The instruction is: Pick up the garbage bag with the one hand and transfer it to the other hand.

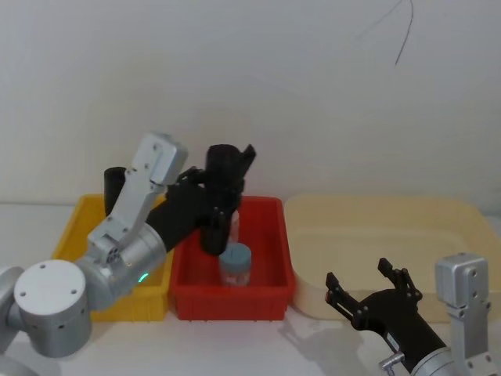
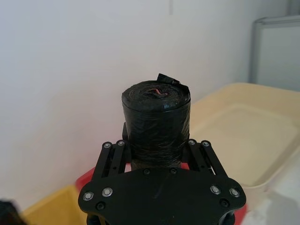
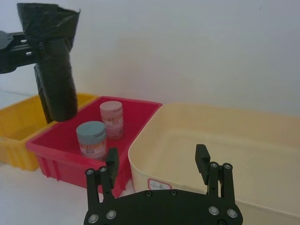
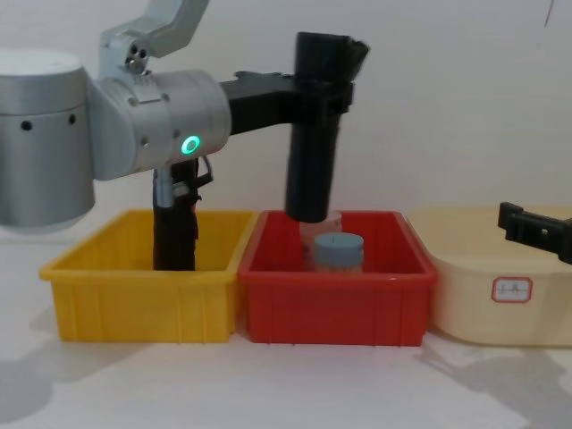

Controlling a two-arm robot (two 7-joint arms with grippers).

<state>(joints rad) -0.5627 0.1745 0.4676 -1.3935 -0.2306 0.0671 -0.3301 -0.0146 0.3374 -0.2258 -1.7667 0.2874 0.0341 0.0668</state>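
The garbage bag [image 1: 221, 196] is a tall matte black roll with a wider uneven top. It hangs upright above the red bin [image 1: 266, 301], its lower end just over the jars. My left gripper [image 1: 224, 185], on the arm with the green light, is shut on the garbage bag [image 4: 313, 152] near its upper part. The left wrist view shows the fingers [image 2: 114, 157] clamped on both sides of the roll [image 2: 156, 117]. My right gripper [image 1: 358, 274] stands open and holds nothing, low at the front right beside the cream tray [image 1: 391, 227]. It is well apart from the bag [image 3: 55, 79].
The red bin holds a grey-lidded jar [image 1: 235, 265] and a pink-lidded jar [image 3: 111, 119]. To its left, a yellow bin [image 4: 143, 304] holds a shorter black roll [image 4: 174, 228]. The large cream tray [image 3: 225, 145] fills the right side. A white wall stands behind.
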